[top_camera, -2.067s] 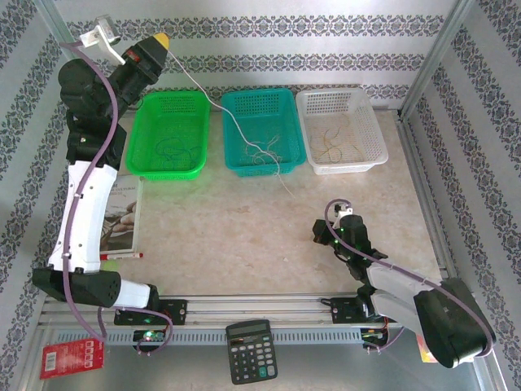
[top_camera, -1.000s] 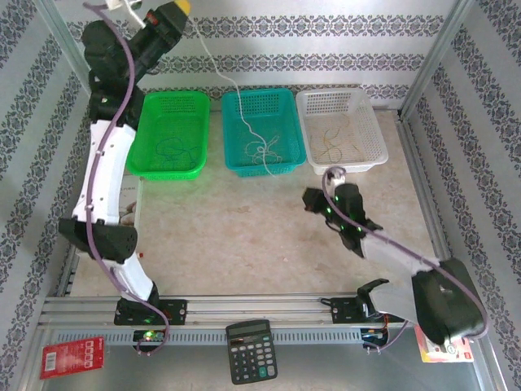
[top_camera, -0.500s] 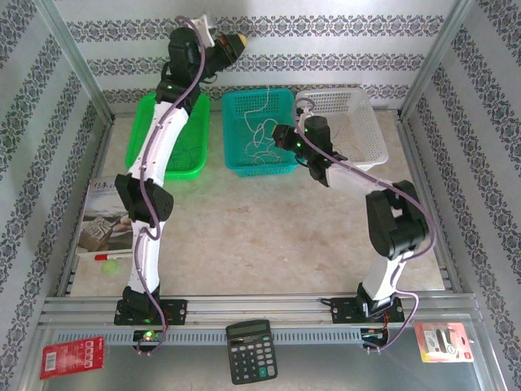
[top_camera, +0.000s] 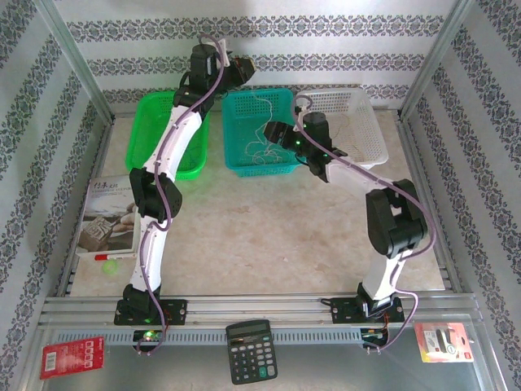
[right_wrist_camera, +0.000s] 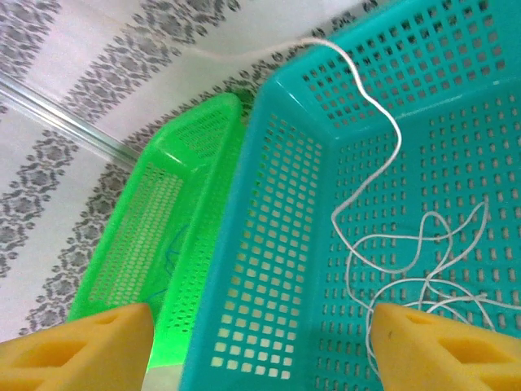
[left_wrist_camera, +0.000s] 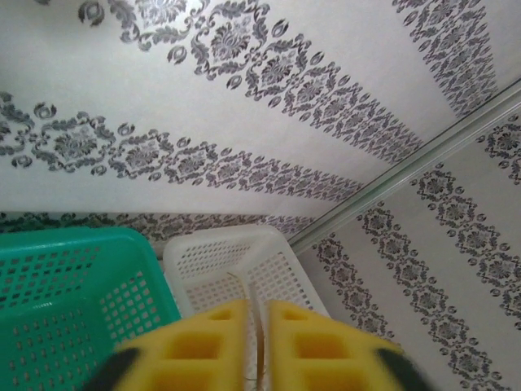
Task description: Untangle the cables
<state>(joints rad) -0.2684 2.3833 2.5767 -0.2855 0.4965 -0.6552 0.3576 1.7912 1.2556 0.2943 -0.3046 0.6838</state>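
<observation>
The cables are thin pale strands lying in loops (top_camera: 259, 151) (right_wrist_camera: 423, 261) on the floor of the teal basket (top_camera: 260, 169) (right_wrist_camera: 269, 244). One white strand (right_wrist_camera: 358, 90) rises out over the basket's back rim toward my left gripper (top_camera: 242, 69). In the left wrist view the yellow fingers (left_wrist_camera: 203, 346) stand almost together around a slim slit, my left gripper (left_wrist_camera: 259, 346) shut on a thin strand. My right gripper (top_camera: 273, 130) (right_wrist_camera: 260, 350) hovers over the teal basket, wide open with nothing between its fingers (right_wrist_camera: 448, 346).
A green basket (top_camera: 163, 173) (right_wrist_camera: 155, 220) holding a dark strand stands left of the teal one. A white basket (top_camera: 358, 159) (left_wrist_camera: 244, 269) with yellowish strands stands to the right. A book (top_camera: 110, 216), pen (top_camera: 110, 256) and calculator (top_camera: 251, 350) lie nearer.
My right gripper has travelled from the table's middle up over the teal basket and opened. My left arm has swung right and down to the teal basket's back, the white strand slackening.
</observation>
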